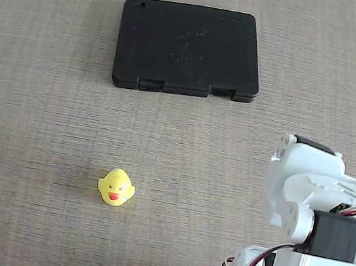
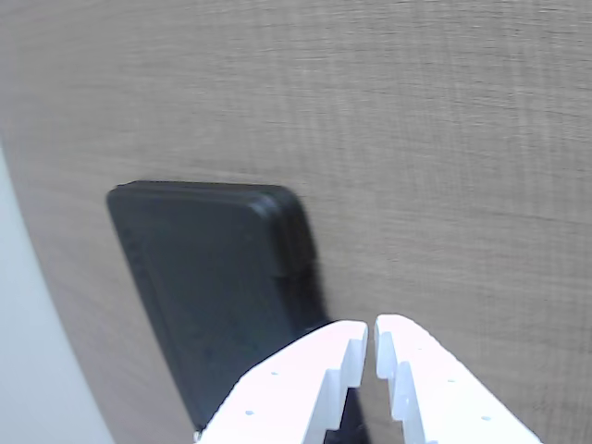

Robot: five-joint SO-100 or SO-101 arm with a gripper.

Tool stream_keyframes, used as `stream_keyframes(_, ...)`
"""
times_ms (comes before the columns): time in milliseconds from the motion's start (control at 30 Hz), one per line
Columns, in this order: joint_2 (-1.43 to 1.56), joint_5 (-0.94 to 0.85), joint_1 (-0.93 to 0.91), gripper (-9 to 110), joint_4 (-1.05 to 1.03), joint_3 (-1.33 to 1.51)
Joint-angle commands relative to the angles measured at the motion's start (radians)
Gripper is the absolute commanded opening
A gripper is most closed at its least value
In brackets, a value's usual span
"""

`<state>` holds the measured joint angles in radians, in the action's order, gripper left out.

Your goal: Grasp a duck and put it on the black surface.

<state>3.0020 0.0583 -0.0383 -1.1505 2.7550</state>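
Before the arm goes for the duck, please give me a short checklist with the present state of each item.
1. Duck free on the table, nothing touching it: ok.
2. Black case top bare: ok.
3. Gripper empty: ok.
4. Jaws open enough for the duck: not ok, nearly closed in the wrist view.
5. Duck seen by the wrist camera: not ok, only the case shows.
6. Path from arm to duck clear: ok.

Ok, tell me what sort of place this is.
Probably a hobby or lab tabletop for robot practice: a bare wood-grain table, a white printed arm with its tool shut, a toy duck and a black case.
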Motion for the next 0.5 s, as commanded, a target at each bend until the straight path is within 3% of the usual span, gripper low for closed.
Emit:
stream_keyframes(0,-0.377,-0.008,0.038,0,0.02,-0.291)
stream_keyframes(233,-0.89,-0.008,0.328,0,0.018,-0.634)
stream_keyframes(467,-1.177,-0.008,0.635,0,0.018,-0.77)
